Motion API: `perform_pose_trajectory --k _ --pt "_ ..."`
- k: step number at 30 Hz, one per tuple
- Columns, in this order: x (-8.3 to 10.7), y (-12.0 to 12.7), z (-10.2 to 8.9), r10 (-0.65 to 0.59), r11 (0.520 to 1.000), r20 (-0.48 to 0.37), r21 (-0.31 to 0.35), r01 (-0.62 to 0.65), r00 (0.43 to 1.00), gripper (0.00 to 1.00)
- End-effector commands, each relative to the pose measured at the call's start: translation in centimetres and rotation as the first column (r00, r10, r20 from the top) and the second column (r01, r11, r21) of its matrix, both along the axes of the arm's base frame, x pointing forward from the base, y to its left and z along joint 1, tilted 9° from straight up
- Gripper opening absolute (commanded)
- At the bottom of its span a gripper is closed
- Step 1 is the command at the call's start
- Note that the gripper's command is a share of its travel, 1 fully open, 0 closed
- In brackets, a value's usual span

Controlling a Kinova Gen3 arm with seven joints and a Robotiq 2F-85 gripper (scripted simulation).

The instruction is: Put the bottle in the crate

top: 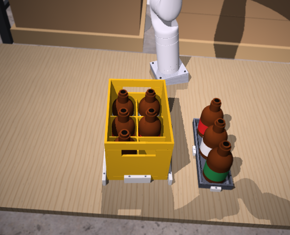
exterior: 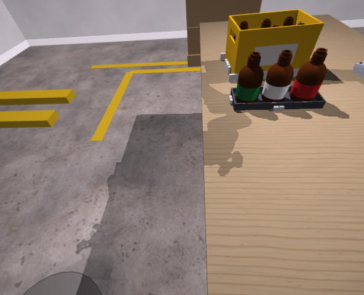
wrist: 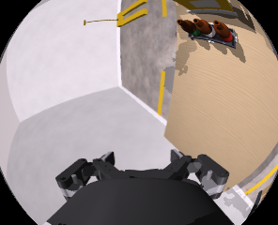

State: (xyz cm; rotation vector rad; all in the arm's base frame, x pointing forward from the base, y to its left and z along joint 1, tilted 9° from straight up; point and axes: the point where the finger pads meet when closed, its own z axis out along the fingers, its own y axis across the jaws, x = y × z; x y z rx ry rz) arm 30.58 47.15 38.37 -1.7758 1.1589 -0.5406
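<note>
A yellow crate (top: 135,131) stands mid-table with several brown bottles in its slots; the front right slot (top: 151,139) looks empty. To its right a dark grey tray (top: 213,157) holds three upright brown bottles: a red-banded one (top: 209,117) at the back, a white-banded one (top: 213,137) in the middle, a green-banded one (top: 218,163) at the front. The crate (exterior: 271,39) and the tray (exterior: 277,102) also show in the exterior view. My gripper (wrist: 142,157) is open and empty, high up and far from the bottles, seen only in the wrist view.
The arm's base (top: 169,70) is bolted to the table behind the crate. White stop blocks (top: 136,178) sit at the crate's front and corners. Cardboard boxes (top: 76,22) stand beyond the table's far edge. The floor lies below, past the front edge.
</note>
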Motion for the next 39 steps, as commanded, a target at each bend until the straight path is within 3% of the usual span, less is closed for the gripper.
perform_pose_trajectory --k 1,6,7,9,10,11,12,14,15,27,28,35,36,39 --pt "4.5 -4.3 3.7 -0.093 0.995 -0.007 0.047 0.093 0.996 1.0" --pt "10.0 -11.4 6.2 -0.225 0.972 -0.028 0.062 0.226 0.974 1.0" --pt "11.4 -13.9 6.4 -0.291 0.954 -0.045 0.066 0.293 0.956 1.0" --pt "11.4 -13.9 6.4 -0.291 0.954 -0.045 0.066 0.293 0.956 1.0" --pt "13.4 -17.8 6.8 -0.355 0.931 -0.066 0.065 0.359 0.933 1.0" --pt "13.4 -17.8 6.8 -0.355 0.931 -0.066 0.065 0.359 0.933 1.0" --pt "14.9 -21.2 6.8 -0.417 0.904 -0.09 0.061 0.423 0.905 1.0" --pt "14.9 -21.2 6.8 -0.417 0.904 -0.09 0.061 0.423 0.905 1.0" --pt "16.0 -24.6 6.6 -0.475 0.874 -0.118 0.053 0.483 0.872 1.0" --pt "16.0 -24.6 6.6 -0.475 0.874 -0.118 0.053 0.483 0.872 1.0" --pt "17.0 -28.0 6.1 -0.53 0.841 -0.149 0.04 0.54 0.835 1.0" --pt "17.0 -28.0 6.1 -0.53 0.841 -0.149 0.04 0.54 0.835 1.0" --pt "17.7 -31.3 5.4 -0.58 0.805 -0.182 0.023 0.593 0.794 1.0" --pt "17.7 -31.3 5.4 -0.58 0.805 -0.182 0.023 0.593 0.794 1.0"
